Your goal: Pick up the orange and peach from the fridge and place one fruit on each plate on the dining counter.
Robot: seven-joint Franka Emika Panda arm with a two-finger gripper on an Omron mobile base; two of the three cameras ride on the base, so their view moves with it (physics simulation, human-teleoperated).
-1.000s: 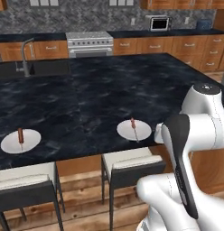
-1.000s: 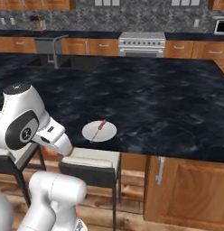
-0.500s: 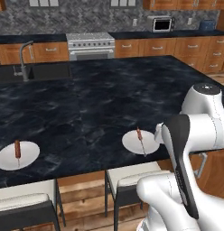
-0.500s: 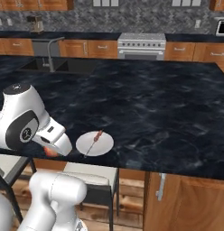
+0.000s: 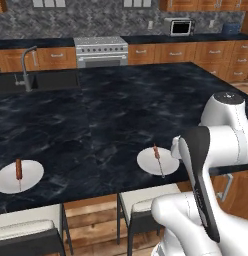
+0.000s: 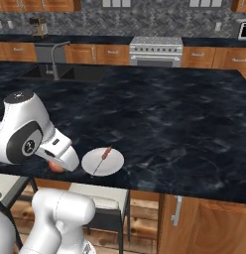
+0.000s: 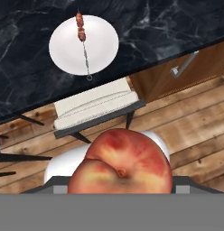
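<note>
Salmon peach (image 7: pixel 120 162) — fingertips hidden behind

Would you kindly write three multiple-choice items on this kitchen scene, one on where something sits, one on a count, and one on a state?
1. Where does the skewer nearest the arm lie?
A. in the sink
B. across a white plate
C. on a stool

2. How many white plates stand on the dining counter?
A. one
B. two
C. four

3. What is the state of the peach?
A. resting on a plate
B. lying on the floor
C. carried at the gripper, above the floor and not yet over the counter

Answers:
1 B, as the hand view shows the skewer across the near plate.
2 B, as the left base view shows the near plate beside the arm and the far plate to its left.
3 C, as the hand view shows the fruit close to the camera over wooden floor and a stool.
</note>
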